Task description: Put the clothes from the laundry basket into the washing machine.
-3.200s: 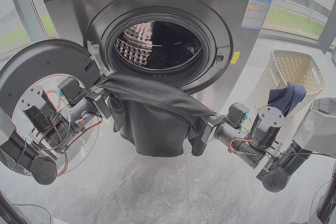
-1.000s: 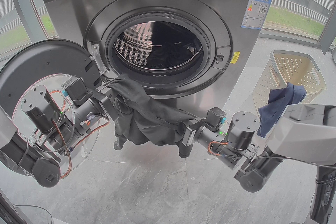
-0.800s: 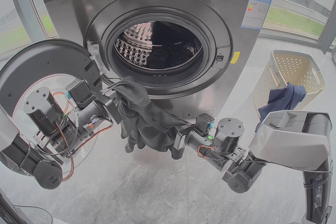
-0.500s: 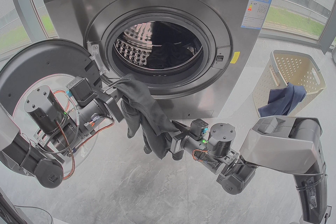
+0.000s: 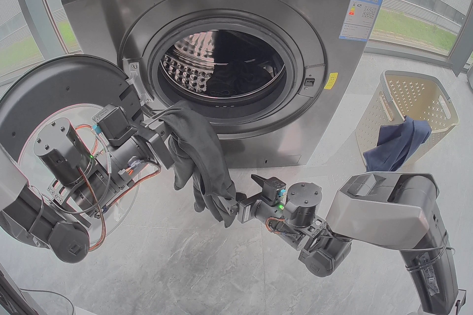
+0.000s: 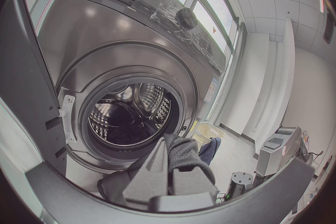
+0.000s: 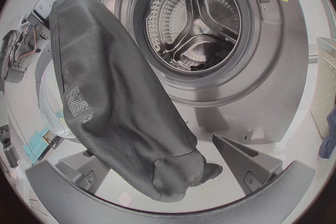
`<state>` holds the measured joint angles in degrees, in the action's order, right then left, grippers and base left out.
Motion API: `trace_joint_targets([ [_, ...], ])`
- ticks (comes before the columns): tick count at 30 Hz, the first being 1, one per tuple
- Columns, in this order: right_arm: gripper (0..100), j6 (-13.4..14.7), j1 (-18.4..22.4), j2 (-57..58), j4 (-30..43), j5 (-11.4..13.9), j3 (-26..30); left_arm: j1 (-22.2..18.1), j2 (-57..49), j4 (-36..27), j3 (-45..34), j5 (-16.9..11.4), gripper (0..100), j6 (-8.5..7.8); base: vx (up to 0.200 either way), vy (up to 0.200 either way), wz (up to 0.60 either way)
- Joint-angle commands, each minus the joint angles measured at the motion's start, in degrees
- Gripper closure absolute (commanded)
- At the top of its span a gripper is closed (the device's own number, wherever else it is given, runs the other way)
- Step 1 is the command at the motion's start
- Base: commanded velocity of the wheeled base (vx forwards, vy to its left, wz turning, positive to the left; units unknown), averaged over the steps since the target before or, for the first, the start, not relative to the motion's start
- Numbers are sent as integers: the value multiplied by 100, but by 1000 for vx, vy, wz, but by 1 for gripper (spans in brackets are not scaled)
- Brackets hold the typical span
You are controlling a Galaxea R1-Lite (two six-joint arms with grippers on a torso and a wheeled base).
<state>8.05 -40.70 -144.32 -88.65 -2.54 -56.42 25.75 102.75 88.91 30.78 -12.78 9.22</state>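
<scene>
**Dark garment held below the drum mouth, loading not yet done**

The loading step is judged to be in hand. One dark garment is clamped at its upper end by the left gripper, at about 8 o'clock of the drum mouth and just outside its rim. From there the cloth hangs down toward 6 o'clock, where its lower end lies between the spread fingers of the right gripper. That gripper is released, with nothing pinched.

For the next move, the hanging end would probably have to be gathered or lifted, and the bunch carried over the rim into the drum before the left hold is let go. Otherwise the tail could be left trailing outside.

By count:
- One washer is seen, with its one door swung open at 9 o'clock.
- One basket lies at 3 o'clock of the washer.
- One blue garment is draped over the basket rim.
- Dark cloth is already inside the drum; how many pieces cannot be told.
</scene>
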Motion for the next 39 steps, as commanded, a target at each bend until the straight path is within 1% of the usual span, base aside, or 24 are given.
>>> trace_joint_targets([
  [1,0,-5,-25,-157,-3,-10,-71,1,-1,4,-2,3,100,1,0,0,0],
  [5,0,4,-78,-201,-3,-10,-97,9,-1,4,-2,-6,100,1,0,0,0],
  [11,0,4,-96,-509,-3,-28,-519,-8,-1,4,-2,3,100,1,0,0,0],
  [12,100,4,-96,-535,-3,-28,-554,-8,-1,4,-2,3,100,1,0,0,0],
  [17,100,30,-78,-483,-12,-36,-554,-17,8,4,-2,3,100,1,0,0,0],
  [20,100,39,-8,-307,-12,-45,-387,-43,17,4,-20,-6,100,1,0,0,0],
  [23,100,48,36,133,-12,-45,-18,-140,17,4,-37,-6,100,1,0,0,0],
  [28,100,74,291,1275,-3,-45,1019,-369,78,4,-28,-6,100,1,0,0,0],
  [29,100,83,318,1337,-3,-45,1071,-377,78,4,-28,-6,100,1,0,0,0],
  [31,100,92,520,1917,-3,-28,1590,-404,60,4,-55,-14,100,10,0,0,0],
  [34,100,109,625,2638,-12,-19,2267,-395,8,4,-72,-6,100,1,0,0,0],
  [37,100,136,616,3156,-12,-19,2566,-395,-19,4,-81,-6,100,1,0,0,0],
  [39,100,145,599,3437,6,-28,2548,-395,-89,4,-99,-6,100,1,0,0,0],
])
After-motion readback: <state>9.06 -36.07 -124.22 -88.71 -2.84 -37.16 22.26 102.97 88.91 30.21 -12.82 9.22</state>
